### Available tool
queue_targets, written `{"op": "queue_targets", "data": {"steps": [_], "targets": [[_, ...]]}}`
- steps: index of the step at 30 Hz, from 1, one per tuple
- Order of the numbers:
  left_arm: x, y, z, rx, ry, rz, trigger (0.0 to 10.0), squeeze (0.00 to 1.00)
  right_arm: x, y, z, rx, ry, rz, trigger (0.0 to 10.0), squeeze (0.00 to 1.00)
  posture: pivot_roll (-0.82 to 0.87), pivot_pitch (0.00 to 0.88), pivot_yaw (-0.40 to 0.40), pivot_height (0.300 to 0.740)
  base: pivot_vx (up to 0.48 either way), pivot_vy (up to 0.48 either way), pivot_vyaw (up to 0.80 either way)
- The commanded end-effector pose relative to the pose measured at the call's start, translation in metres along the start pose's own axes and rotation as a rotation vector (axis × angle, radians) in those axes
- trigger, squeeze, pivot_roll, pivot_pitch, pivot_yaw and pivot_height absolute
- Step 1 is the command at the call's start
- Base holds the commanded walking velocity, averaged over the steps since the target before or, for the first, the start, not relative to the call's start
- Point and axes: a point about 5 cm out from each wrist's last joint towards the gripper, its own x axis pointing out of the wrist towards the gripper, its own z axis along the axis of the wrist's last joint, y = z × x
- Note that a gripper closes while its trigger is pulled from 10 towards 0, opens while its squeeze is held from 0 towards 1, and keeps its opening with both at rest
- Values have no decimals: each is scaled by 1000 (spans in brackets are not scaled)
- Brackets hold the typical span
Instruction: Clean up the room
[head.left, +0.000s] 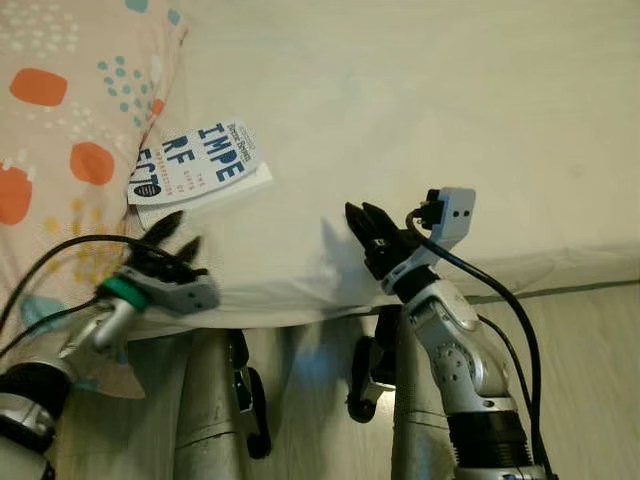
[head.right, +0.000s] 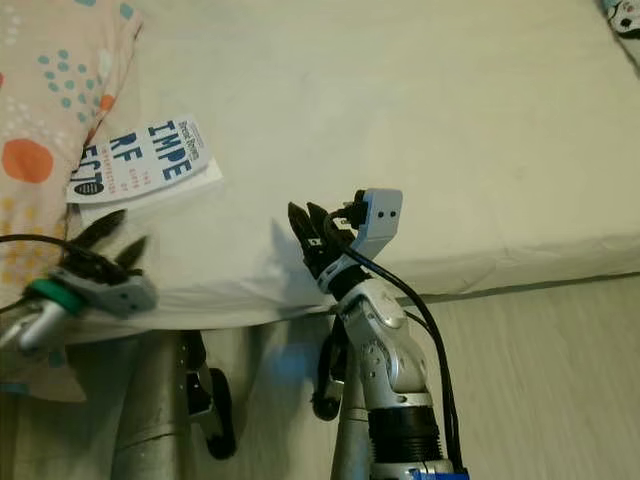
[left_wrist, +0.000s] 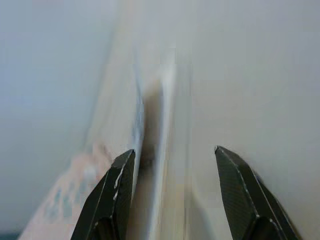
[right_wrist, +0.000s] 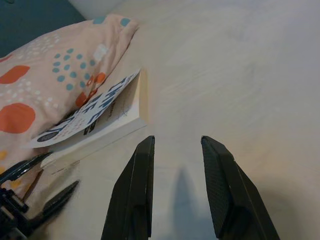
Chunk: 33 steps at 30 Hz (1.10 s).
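The left gripper (head.left: 178, 232), fingers spread apart and empty, is pointing at the white paperback book (head.left: 195, 166); it should slide under the book's edge. The right gripper (head.left: 365, 222) is waiting, slightly parted.

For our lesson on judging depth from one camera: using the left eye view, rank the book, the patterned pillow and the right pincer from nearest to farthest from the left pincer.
1. White paperback book with blue lettering: on the bed just beyond the left pincer.
2. Peach pillow with orange and teal spots: to its left, beside the book.
3. Right pincer: across the cream sheet, on the right.
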Motion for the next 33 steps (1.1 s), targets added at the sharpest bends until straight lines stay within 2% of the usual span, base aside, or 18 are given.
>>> {"op": "queue_targets", "data": {"steps": [1,5,7,9,13,14,15,16,17,18,19,21,22,23,24,26,29,33], "targets": [[-1,-5,5,-21,-9,-15,10000,0,-2,0,-7,5,22,-1,10000,0,-77,285,74,585,0,0,0],[12,11,5,14,-13,58,10000,0,-1,0,-7,5,20,2,10000,0,-80,281,74,585,0,0,0],[20,43,1,48,-2,225,10000,0,-1,0,-6,3,17,3,10000,0,-84,277,74,585,0,0,0],[25,60,5,52,-22,307,10000,0,-1,-1,-5,2,16,3,10000,0,-80,276,74,585,0,0,0],[27,58,11,41,-43,287,10000,0,-2,-2,-6,1,16,2,10000,0,-79,276,74,585,0,0,0],[29,46,20,31,-77,197,10000,0,-2,-2,-6,1,17,1,10000,0,-74,277,73,585,0,0,0],[29,46,20,31,-77,197,10000,0,-2,-2,-6,1,17,1,10000,0,-74,277,73,585,0,0,0],[30,24,29,2,-86,74,10000,1000,-2,-1,-7,3,18,2,10000,0,-75,279,75,585,0,0,0],[30,6,36,-31,-77,-31,10000,1000,-1,-1,-7,5,17,2,10000,0,-73,280,75,585,0,0,0],[30,6,36,-31,-77,-31,10000,1000,-1,-1,-7,5,17,2,10000,0,-73,280,75,585,0,0,0],[32,-9,41,-61,-41,-104,10000,1000,-1,0,-8,7,17,3,10000,0,-73,281,73,585,0,0,0],[32,-9,41,-61,-41,-104,10000,1000,-1,0,-8,7,17,3,10000,0,-73,281,73,585,0,0,0],[35,-19,43,-61,-3,-144,10000,1000,0,0,-8,8,17,4,10000,0,-69,282,70,585,0,0,0],[35,-19,43,-61,-3,-144,10000,1000,0,0,-8,8,17,4,10000,0,-69,282,70,585,0,0,0],[41,-28,42,-37,63,-165,10000,1000,0,1,-9,10,19,6,10000,0,-67,283,68,585,0,0,0],[41,-28,42,-37,63,-165,10000,1000,0,1,-9,10,19,6,10000,0,-67,283,68,585,0,0,0],[67,-36,35,23,259,-141,10000,1000,3,4,-10,13,22,16,10000,0,-69,285,63,585,0,0,0],[75,-33,29,48,327,-143,10000,1000,4,4,-9,14,21,19,10000,0,-68,286,62,585,0,0,0]]}}
